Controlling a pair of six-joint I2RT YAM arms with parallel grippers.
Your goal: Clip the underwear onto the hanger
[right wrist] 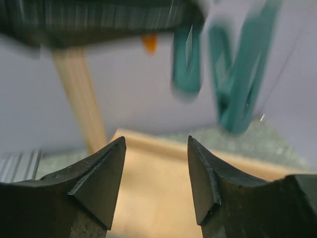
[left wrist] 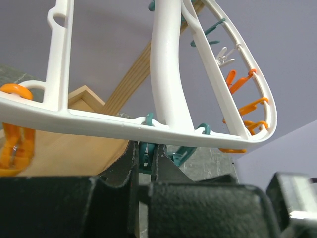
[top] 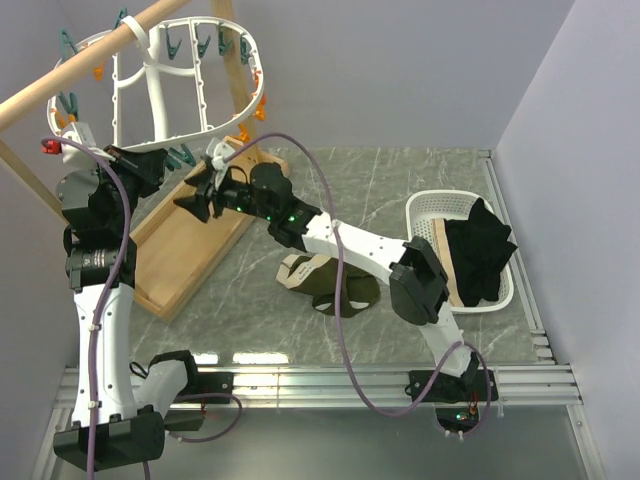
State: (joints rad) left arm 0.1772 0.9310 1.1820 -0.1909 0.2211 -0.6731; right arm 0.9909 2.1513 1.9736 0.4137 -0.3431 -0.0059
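Note:
The white oval hanger (top: 205, 132) hangs from a wooden pole at the upper left, with teal and orange clothespins along its rim. The olive-green underwear (top: 330, 285) lies crumpled on the table, pale lining showing, with no gripper on it. My left gripper (top: 165, 162) is raised under the hanger's lower rim (left wrist: 166, 74). In the left wrist view it (left wrist: 145, 148) is shut on a teal clothespin (left wrist: 143, 161). My right gripper (top: 197, 195) hovers just right of it, open (right wrist: 156, 141), nothing between its fingers. Blurred teal clothespins (right wrist: 237, 74) hang above it.
The wooden pole (top: 90, 70) rises from a wooden tray (top: 190, 260) under both grippers. A white basket (top: 428, 203) at the right holds a black garment (top: 480, 250) and a tan cloth (top: 445, 260). Walls close in behind and at the right.

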